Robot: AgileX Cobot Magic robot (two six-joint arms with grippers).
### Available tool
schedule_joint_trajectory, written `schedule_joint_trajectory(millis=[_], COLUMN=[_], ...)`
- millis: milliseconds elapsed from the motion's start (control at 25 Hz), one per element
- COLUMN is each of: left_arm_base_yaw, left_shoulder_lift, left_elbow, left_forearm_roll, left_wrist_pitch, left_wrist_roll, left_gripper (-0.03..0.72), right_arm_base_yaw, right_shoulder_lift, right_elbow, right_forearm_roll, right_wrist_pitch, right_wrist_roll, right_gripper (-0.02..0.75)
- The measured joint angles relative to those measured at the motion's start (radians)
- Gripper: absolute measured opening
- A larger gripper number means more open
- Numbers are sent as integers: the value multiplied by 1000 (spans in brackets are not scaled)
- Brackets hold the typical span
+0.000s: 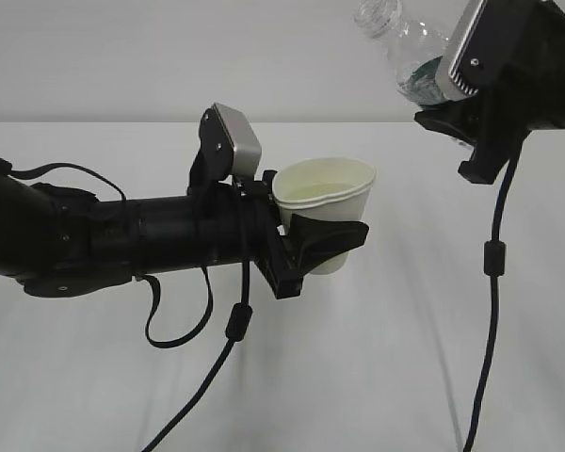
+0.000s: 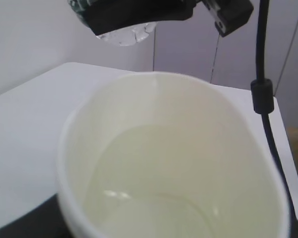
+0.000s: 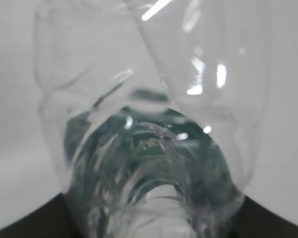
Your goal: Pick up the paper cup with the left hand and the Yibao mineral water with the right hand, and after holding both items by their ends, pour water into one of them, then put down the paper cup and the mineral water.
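Cup: paper cup (image 1: 328,193) held above the white table (image 1: 386,377), rim squeezed to an oval, upright.
Cup contents: clear water (image 2: 159,198) well up the pale inside.
Left hand: left hand (image 1: 320,247) grasps the cup around its lower wall.
Bottle: Yibao mineral water (image 1: 405,47) raised at upper right, above the cup and off to its side, tilted, green label partly hidden.
Bottle contents: mostly empty; remaining water hard to judge.
Right hand: right hand (image 1: 457,99) clamps the bottle at the label band.

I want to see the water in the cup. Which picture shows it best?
The left wrist view: it looks at a slant into the cup, showing water well up the inside. The exterior view shows the cup from the side, only a glimpse inside. The right wrist view shows only the bottle.
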Motion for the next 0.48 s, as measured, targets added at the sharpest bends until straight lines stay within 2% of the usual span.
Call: schedule_joint_trajectory(millis=[320, 480], left_arm_base_yaw=[2, 26], left_shoulder_lift=[0, 0], left_elbow=[0, 0], left_forearm_roll=[-44, -56], left_wrist_pitch=[50, 51], left_wrist_roll=[38, 46], left_gripper=[398, 398], right_arm_base_yaw=[0, 0], right_shoulder_lift=[42, 73], right_elbow=[-2, -2], right_forearm_roll=[175, 226], right_wrist_pitch=[21, 26], right_wrist_roll=[1, 2], right_gripper=[355, 355])
